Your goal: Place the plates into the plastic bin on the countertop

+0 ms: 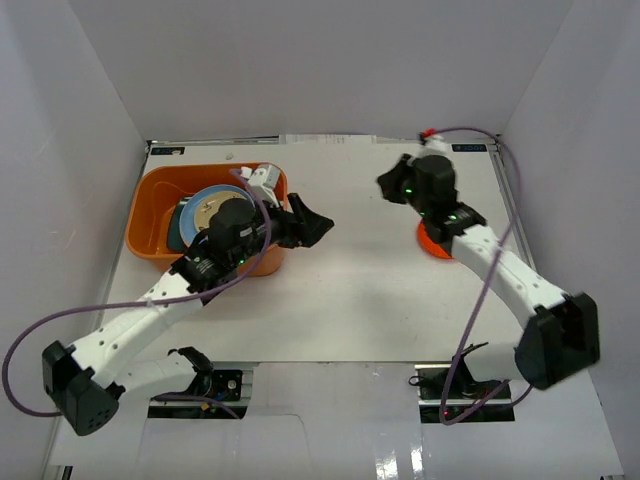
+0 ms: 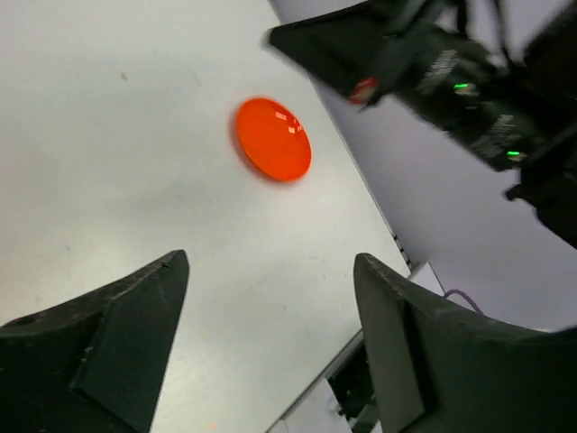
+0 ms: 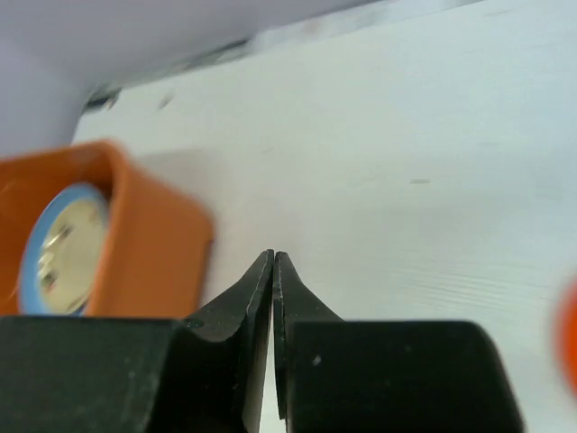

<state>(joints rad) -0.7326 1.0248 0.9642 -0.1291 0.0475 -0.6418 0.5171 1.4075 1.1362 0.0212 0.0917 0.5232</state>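
Observation:
The orange plastic bin (image 1: 150,225) stands at the back left of the white countertop (image 1: 350,290), with a blue plate (image 1: 195,200) and a cream plate (image 1: 215,205) stacked in it; it also shows in the right wrist view (image 3: 135,244). An orange plate (image 1: 432,243) lies on the countertop at the right, partly under my right arm; the left wrist view shows it too (image 2: 272,140). My left gripper (image 1: 315,226) is open and empty, just right of the bin. My right gripper (image 1: 386,182) is shut and empty, raised left of the orange plate.
White walls enclose the countertop on three sides. Purple cables trail from both arms. A gap and mounting brackets (image 1: 445,385) lie at the near edge by the arm bases.

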